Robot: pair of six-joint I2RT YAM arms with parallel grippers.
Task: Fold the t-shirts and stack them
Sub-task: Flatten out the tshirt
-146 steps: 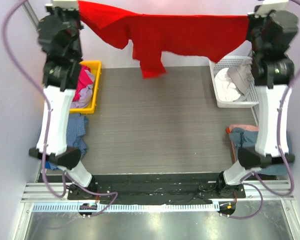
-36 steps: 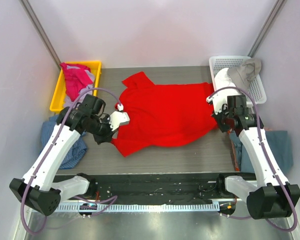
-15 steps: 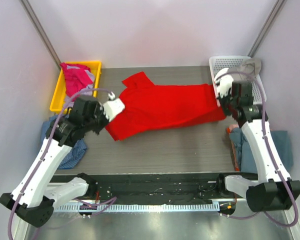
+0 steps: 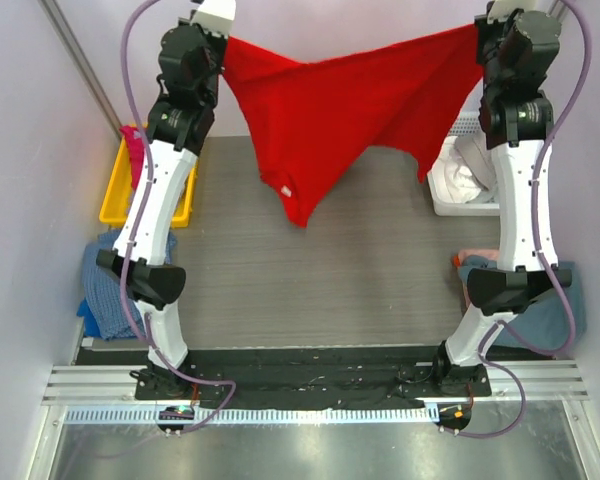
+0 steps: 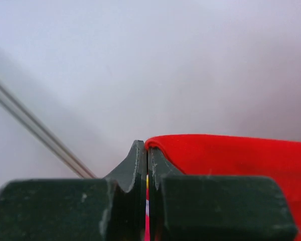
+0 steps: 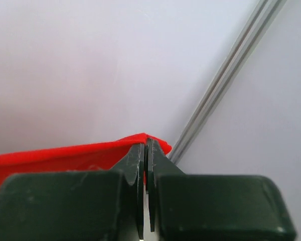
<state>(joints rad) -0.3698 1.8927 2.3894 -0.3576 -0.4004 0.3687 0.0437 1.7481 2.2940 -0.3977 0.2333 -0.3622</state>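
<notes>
The bright red t-shirt (image 4: 340, 105) hangs in the air across the back of the table, stretched between my two raised arms, with its lowest fold (image 4: 295, 210) dangling off the surface. My left gripper (image 4: 215, 15) is shut on the shirt's left edge. In the left wrist view the gripper (image 5: 147, 148) pinches red cloth (image 5: 231, 155) that runs off to the right. My right gripper (image 4: 490, 20) is shut on the opposite edge. The right wrist view shows that gripper (image 6: 146, 145) nipping a red corner (image 6: 55, 158) that runs left.
A yellow bin (image 4: 112, 205) at the left holds a magenta-pink t-shirt (image 4: 135, 145). A white basket (image 4: 448, 200) at the right holds pale cloth (image 4: 475, 160). Blue cloth (image 4: 100, 285) lies by the left arm's base and teal cloth (image 4: 555, 300) by the right.
Both arms have swung up and back, lifting the red t-shirt off the table where it lay spread; it now hangs between the two shut grippers.
</notes>
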